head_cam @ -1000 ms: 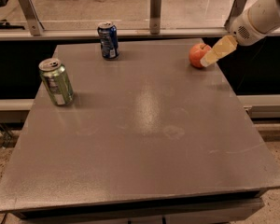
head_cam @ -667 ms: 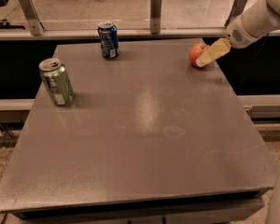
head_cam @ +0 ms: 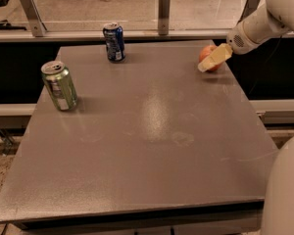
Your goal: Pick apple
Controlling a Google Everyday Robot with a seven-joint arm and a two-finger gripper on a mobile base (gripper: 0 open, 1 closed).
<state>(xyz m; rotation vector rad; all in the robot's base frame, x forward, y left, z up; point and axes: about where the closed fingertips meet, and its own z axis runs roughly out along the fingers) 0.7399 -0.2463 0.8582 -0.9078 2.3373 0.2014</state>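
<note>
Apple [head_cam: 206, 53] on the far right corner of the table [head_cam: 147, 131], crossed in front by the pale gripper [head_cam: 208, 62]. Slanting down and to the left over the fruit's near side, tip low by the tabletop. Looks to be touching the apple; cannot tell whether clasping it or released. Reaching in from the upper right on a white arm [head_cam: 264, 18], wrist angled downward. Farther out, standing upright: blue can [head_cam: 114, 42] at the far edge left of the apple, green can [head_cam: 60, 85] near the left edge, both well apart from the gripper.
</note>
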